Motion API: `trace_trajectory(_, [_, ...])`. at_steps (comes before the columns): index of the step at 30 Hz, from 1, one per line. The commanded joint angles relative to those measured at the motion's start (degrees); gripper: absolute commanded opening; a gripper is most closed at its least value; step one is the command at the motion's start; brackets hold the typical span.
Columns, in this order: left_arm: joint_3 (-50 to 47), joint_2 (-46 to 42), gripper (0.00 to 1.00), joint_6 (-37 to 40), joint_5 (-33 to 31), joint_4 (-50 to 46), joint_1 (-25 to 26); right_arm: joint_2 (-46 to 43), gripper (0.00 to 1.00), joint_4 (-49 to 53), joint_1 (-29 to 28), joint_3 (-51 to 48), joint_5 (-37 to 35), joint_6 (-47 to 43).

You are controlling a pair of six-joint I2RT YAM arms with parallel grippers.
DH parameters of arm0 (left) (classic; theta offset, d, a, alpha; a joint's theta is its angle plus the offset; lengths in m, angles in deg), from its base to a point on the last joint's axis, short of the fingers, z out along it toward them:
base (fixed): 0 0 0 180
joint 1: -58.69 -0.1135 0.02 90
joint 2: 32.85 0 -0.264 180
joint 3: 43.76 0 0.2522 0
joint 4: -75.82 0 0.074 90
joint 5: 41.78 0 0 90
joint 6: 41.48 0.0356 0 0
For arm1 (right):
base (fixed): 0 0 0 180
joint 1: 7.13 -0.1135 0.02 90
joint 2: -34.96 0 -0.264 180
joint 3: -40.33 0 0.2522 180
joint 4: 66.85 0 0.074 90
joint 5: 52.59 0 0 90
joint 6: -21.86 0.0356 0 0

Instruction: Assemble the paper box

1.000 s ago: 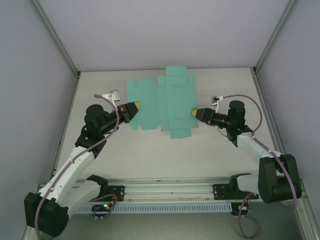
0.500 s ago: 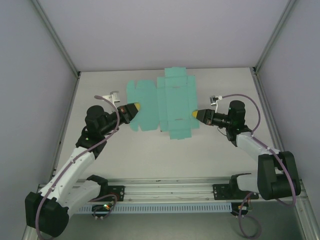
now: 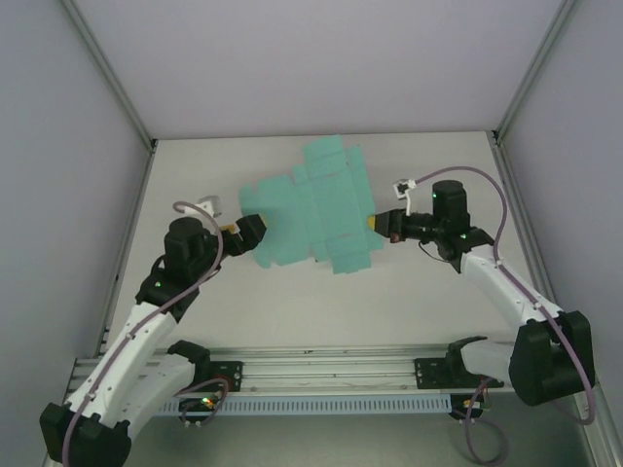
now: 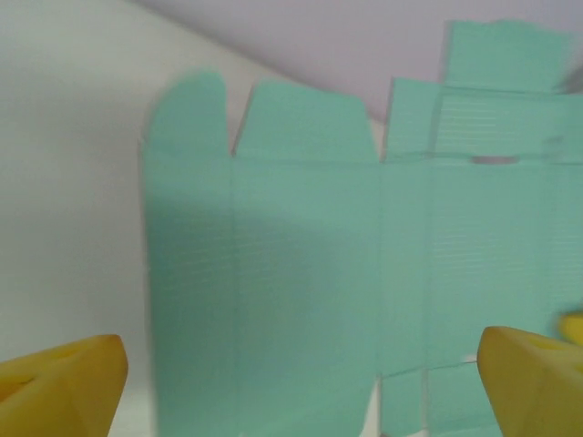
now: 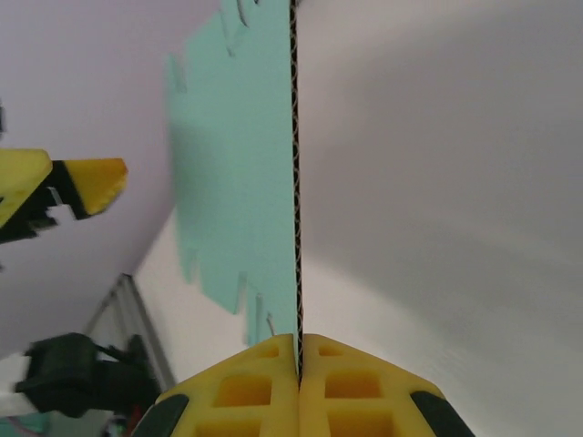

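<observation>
Landmark: the paper box (image 3: 316,204), an unfolded flat sheet over the far middle of the table (image 3: 292,311).
- At the box's right edge: the right gripper (image 3: 377,223), with that edge pinched between its closed fingers.
- At the box's left edge: the left gripper (image 3: 245,232). Its fingers (image 4: 64,382) are spread wide and the box's left panel lies ahead of the gap. Contact unclear.
- Well nearer than the box: the rail (image 3: 321,368), running along the table's near edge.

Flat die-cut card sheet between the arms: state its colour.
The flat die-cut card sheet is plain teal-green, clearest in the left wrist view.
</observation>
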Motion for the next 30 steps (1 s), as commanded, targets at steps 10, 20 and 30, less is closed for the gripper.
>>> trace_trajectory(10, [3.4,3.6,1.0,5.7,-1.5,-8.3,0.0,10.2,0.0,14.4,-20.8,8.0,-52.3,-29.9])
trace_trajectory(20, [9.8,18.5,1.0,3.3,13.3,2.5,1.1,12.5,0.0,-17.1,-33.0,-4.3,-72.8,-53.7])
trace_trajectory(30, [18.4,31.8,1.0,3.8,18.7,4.6,3.6,12.3,0.0,-21.4,-34.4,-7.4,-68.6,-54.0])
